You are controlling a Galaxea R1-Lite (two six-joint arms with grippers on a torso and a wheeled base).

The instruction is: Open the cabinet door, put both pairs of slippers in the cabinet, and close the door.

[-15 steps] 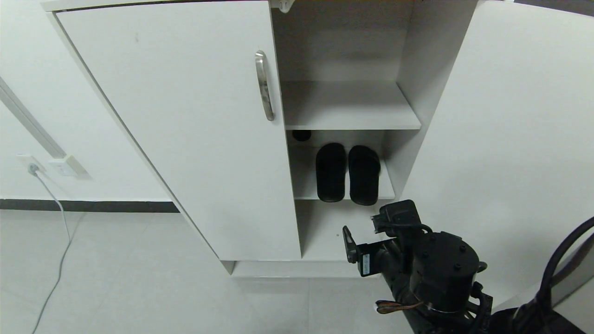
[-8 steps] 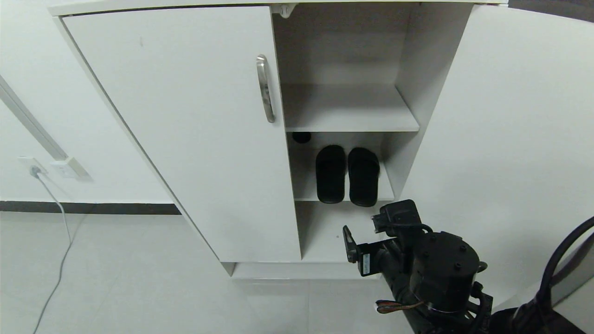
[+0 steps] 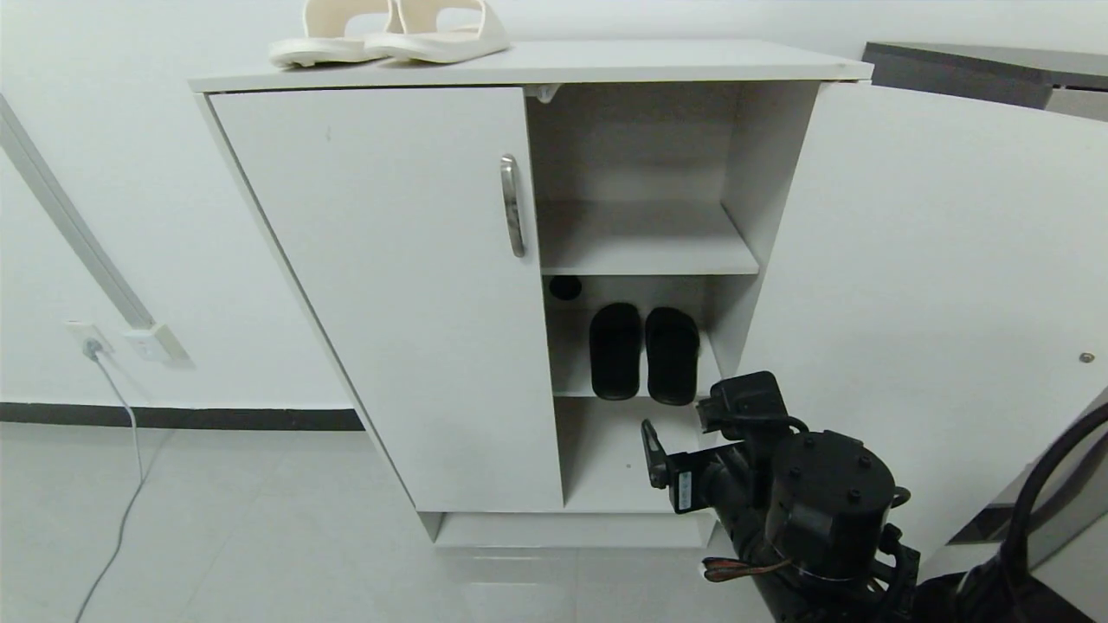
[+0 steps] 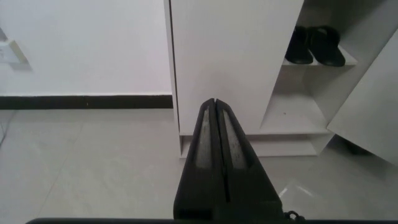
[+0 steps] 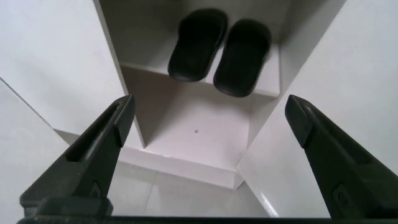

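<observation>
Cabinet door (image 3: 935, 285) stands wide; black slippers (image 3: 645, 353) on middle shelf (image 3: 570, 368), cream pair (image 3: 389, 35) resting on top; left gripper (image 4: 214, 106) clenched, right gripper (image 5: 209, 104) released.

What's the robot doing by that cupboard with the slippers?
It is putting slippers away. The cabinet has its right door open, and the black slippers lie side by side on a shelf inside. The cream slippers sit on top, not yet put in. The right gripper hangs open and empty before the cabinet's lower part; the left gripper is shut, holding nothing.
</observation>
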